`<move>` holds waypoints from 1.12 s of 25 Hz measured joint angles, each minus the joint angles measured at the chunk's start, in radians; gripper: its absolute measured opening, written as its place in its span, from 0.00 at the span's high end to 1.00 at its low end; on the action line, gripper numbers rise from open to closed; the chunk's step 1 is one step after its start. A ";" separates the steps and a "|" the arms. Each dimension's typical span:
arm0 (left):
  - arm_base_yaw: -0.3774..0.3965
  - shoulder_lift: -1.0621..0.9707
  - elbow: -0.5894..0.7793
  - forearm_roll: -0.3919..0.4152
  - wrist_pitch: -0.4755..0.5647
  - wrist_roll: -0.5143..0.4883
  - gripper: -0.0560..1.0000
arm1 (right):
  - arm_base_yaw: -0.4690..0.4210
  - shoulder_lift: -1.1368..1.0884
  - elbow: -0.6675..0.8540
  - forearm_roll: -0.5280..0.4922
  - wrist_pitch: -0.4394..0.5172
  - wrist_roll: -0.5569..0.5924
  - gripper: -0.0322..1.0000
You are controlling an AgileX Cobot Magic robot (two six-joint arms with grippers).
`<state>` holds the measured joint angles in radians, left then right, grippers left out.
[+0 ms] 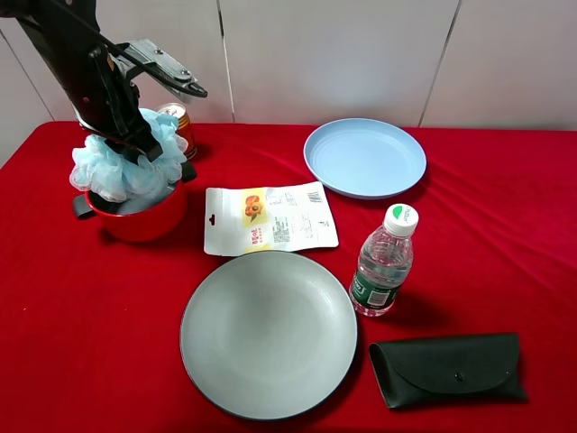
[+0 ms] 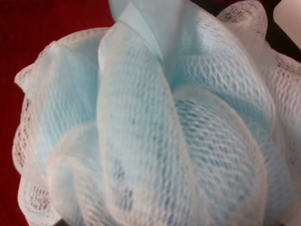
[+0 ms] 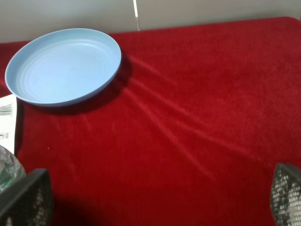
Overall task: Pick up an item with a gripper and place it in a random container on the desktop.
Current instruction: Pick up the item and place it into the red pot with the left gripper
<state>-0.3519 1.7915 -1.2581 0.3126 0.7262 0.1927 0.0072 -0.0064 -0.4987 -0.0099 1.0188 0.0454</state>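
Left gripper held the bath pouf between its fingers, over the mouth of the red pot on the desk.

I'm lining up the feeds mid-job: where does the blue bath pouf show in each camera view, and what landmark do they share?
Exterior high: the bath pouf is at the far left, over the mouth of the red pot.
Left wrist: the bath pouf fills nearly the whole picture.
Right wrist: not in it.
Shared landmark: the red cloth, seen in all three.
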 joint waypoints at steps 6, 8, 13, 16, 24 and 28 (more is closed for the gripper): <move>0.000 0.000 0.000 -0.002 0.002 0.008 0.59 | 0.000 0.000 0.000 0.000 0.000 0.000 0.30; 0.000 0.000 0.000 -0.002 0.004 0.012 0.51 | 0.000 0.000 0.000 0.000 0.000 0.000 0.30; 0.000 0.000 0.000 -0.006 0.004 0.011 0.31 | 0.000 0.000 0.000 0.000 0.000 0.000 0.30; 0.000 0.000 0.000 -0.007 0.004 0.011 0.13 | 0.000 0.000 0.000 0.000 0.000 0.000 0.30; 0.000 0.000 0.000 -0.007 0.004 0.011 0.01 | 0.000 0.000 0.000 0.000 0.000 0.000 0.30; 0.000 -0.002 0.000 -0.009 0.005 0.011 0.01 | 0.000 0.000 0.000 0.000 0.000 0.000 0.30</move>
<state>-0.3519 1.7896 -1.2581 0.3039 0.7315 0.2042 0.0072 -0.0064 -0.4987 -0.0099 1.0188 0.0454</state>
